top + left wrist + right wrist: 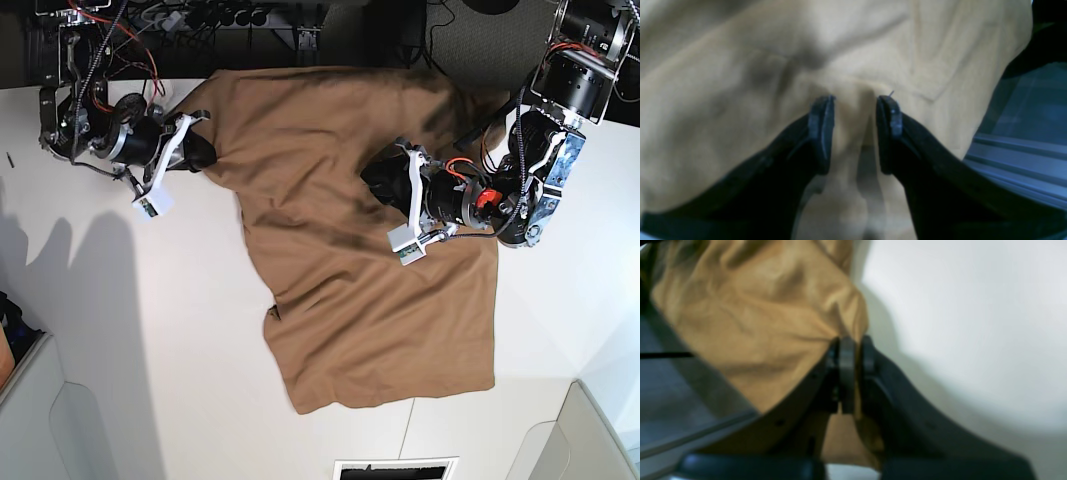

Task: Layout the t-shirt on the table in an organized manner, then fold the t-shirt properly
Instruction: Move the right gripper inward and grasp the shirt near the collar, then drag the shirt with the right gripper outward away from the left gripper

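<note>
The tan-brown t-shirt (340, 290) lies mostly spread on the white table (150, 330), with its far part rumpled. My right gripper (200, 152) is at the shirt's far left edge. In the right wrist view it (853, 341) is shut on a pinch of the cloth (756, 323), with bare table (957, 323) beside it. My left gripper (372, 185) is above the shirt's right middle. In the left wrist view its fingers (855, 100) are part open, with the cloth (740, 83) below them.
Cables and dark equipment (200, 20) line the table's far edge, close behind the shirt. Grey panels stand at the near left corner (40, 410) and near right corner (600, 440). A vent slot (395, 468) sits at the near edge.
</note>
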Motion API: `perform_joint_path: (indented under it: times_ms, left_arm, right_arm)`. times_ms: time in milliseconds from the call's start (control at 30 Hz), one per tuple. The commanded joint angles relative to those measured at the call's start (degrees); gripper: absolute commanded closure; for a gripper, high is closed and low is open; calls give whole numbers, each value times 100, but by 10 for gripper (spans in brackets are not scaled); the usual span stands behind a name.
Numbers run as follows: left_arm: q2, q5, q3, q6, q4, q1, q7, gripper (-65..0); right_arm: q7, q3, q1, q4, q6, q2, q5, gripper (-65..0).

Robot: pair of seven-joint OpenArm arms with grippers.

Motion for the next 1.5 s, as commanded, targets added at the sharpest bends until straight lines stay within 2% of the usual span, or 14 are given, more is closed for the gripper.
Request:
perform_joint_path:
  times_ms: [0, 100, 167, 367, 500, 667, 700, 767, 833, 933, 1067, 1300, 1467]
  left_arm:
    - [-48, -107, -48, -32, 79, -122, -85, -239]
    - [-48, -195, -48, -32, 79, -129, -92, -239]
    - [-48, -291, -48, -32, 79, -149, -92, -239]
    - [-50, -358, -48, -32, 79, -295, -90, -239]
    - [-46, -361, -46, -32, 79, -286, -94, -239]
    - [-48, -358, -46, -32, 74, -282, -151, -239]
    - [-48, -361, -46, -32, 74, -280, -151, -239]
    - [-48, -361, -46, -32, 74, -278, -151, -239]
    - [-48, -361, -46, -32, 74, -278, -151, -239]
    - [-48, -358, -46, -32, 74, -278, -149, -239]
    - [-50, -356, -46, -32, 74, -278, -146, -239]
    - [-48, -361, -46, -32, 74, -278, -153, -239]
    - [-48, -361, -46, -32, 74, -258, -153, -239]
  right_arm:
    - [188, 111, 197, 79, 4, 70, -114, 0]
    - [284, 282, 481, 79, -52, 70, -586, 0]
    - [278, 361, 638, 79, -109, 72, -577, 0]
    - [50, 232, 664, 151, -46, 48, 256, 0]
    - [-118, -131, 459, 450, 33, -31, 437, 0]
    - [-142, -992, 267, 546, 31, -28, 190, 0]
    - [-136, -1176, 269, 549, 28, -31, 48, -37]
    - [-122, -1499, 269, 549, 31, -28, -162, -190]
    - [-92, -1779, 271, 549, 28, -28, -280, -254]
    - [83, -2006, 269, 549, -48, -33, -415, -255]
    - [216, -1963, 269, 549, -151, -33, -610, -254]
    - [273, -1950, 341, 549, -192, -46, -612, -254]
    - [332, -1530, 431, 577, -249, -525, -667, -254]
